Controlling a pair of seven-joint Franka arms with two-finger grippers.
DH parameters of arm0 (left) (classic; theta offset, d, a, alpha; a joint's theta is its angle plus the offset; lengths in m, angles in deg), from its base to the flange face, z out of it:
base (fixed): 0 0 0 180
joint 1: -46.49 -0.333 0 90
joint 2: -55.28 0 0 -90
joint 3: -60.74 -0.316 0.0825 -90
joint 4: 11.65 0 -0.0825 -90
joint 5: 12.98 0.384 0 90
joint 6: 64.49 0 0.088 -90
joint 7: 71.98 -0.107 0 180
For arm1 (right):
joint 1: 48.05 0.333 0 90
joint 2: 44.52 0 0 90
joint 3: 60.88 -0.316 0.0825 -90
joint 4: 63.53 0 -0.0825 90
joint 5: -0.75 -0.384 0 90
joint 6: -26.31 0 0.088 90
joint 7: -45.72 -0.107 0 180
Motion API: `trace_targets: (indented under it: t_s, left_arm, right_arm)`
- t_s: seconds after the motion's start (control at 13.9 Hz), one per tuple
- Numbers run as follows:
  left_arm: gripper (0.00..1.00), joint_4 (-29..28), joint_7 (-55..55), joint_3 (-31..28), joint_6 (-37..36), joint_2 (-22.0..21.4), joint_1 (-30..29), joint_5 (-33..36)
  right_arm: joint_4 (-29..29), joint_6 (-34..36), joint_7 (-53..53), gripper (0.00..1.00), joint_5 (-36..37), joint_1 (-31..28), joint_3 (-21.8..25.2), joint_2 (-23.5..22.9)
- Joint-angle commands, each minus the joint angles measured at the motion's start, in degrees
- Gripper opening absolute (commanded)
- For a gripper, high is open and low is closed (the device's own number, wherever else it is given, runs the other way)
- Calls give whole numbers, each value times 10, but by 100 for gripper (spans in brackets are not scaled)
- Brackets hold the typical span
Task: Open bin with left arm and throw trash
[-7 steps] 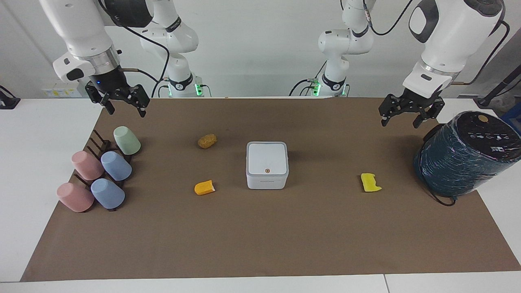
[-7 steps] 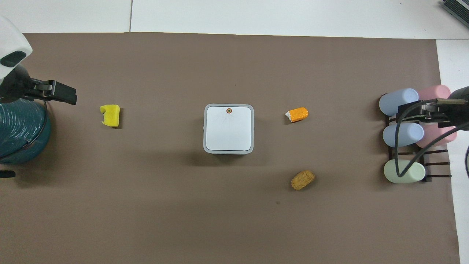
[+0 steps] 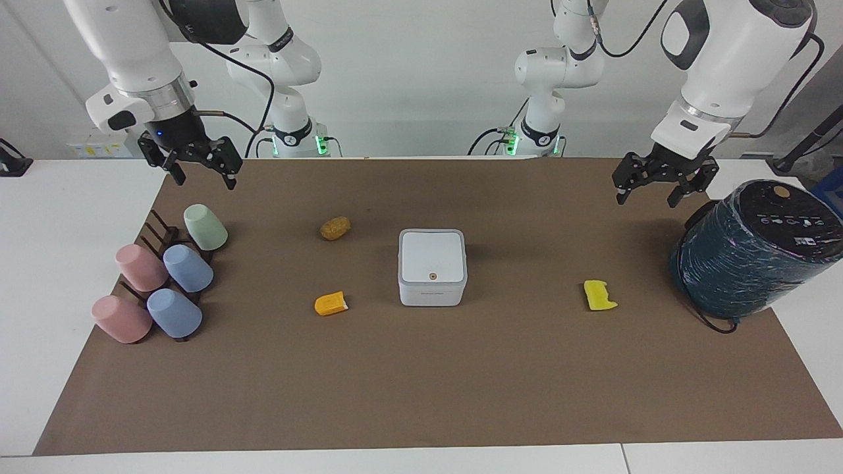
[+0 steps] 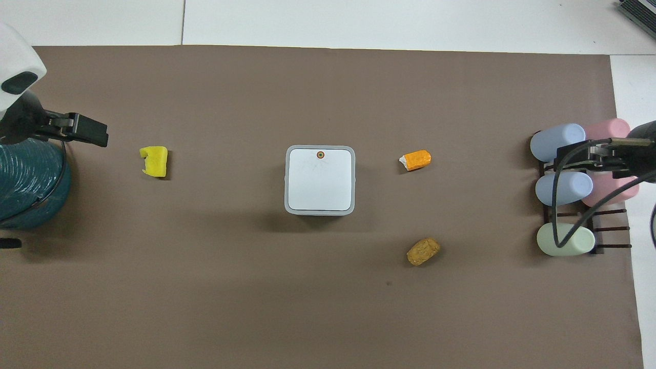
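bin (image 3: 432,266) shut, left claw (image 3: 648,184) well apart

Both arms are glossy white, built of rounded, bulging segments with dark joint rings. The left arm (image 3: 718,59) carries a dark oval inset on its upper shell and a silver band above a white wrist block; a black cable loops along it. The right arm (image 3: 132,59) shows the same silver band and a white block with a dark slot. Each ends in a black claw of angular linked fingers: left claw (image 3: 652,191), right claw (image 3: 203,178). Green lights ring both bases.
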Motion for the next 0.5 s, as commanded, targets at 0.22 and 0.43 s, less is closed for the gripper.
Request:
trace_targets:
  t_s: [0.22,0.43]
  left_arm:
    - [100,-56,8,9,64,-29,8,7]
    - [60,-75,51,10,105,-35,31,3]
  right_arm:
    - [-18,-3,14,100,-3,3,0,9]
    - [-65,-60,4,100,-10,5,-3,25]
